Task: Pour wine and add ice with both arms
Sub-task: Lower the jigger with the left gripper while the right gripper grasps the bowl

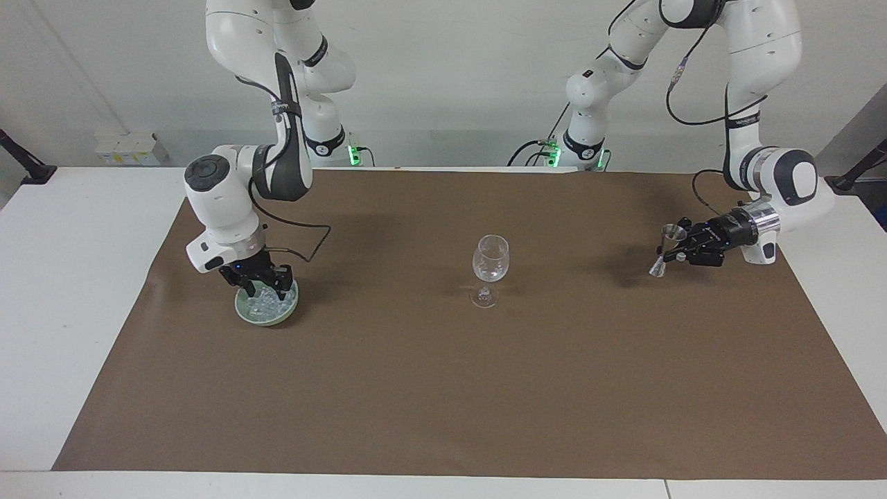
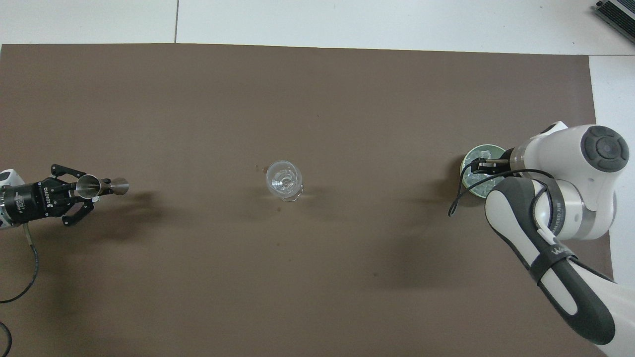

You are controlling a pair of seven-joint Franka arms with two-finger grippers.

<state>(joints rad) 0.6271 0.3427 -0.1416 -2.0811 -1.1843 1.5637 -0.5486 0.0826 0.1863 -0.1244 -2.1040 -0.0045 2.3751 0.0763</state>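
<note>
Right pincer (image 1: 262, 287) seemingly in ice (image 1: 267, 302)

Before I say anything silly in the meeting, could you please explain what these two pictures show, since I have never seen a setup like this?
They show one table from two cameras: one faces the robots from across the table, the other looks down from above the robots' own end. Two white jointed arms work over a brown mat. A clear wine glass stands upright at the middle. Toward the right arm's end sits a green bowl of ice, small glassy chunks. The right gripper is down at the ice in the bowl, its fingers apart. Toward the left arm's end, the left gripper holds a small metal measuring cup, tilted, above the mat.
</note>
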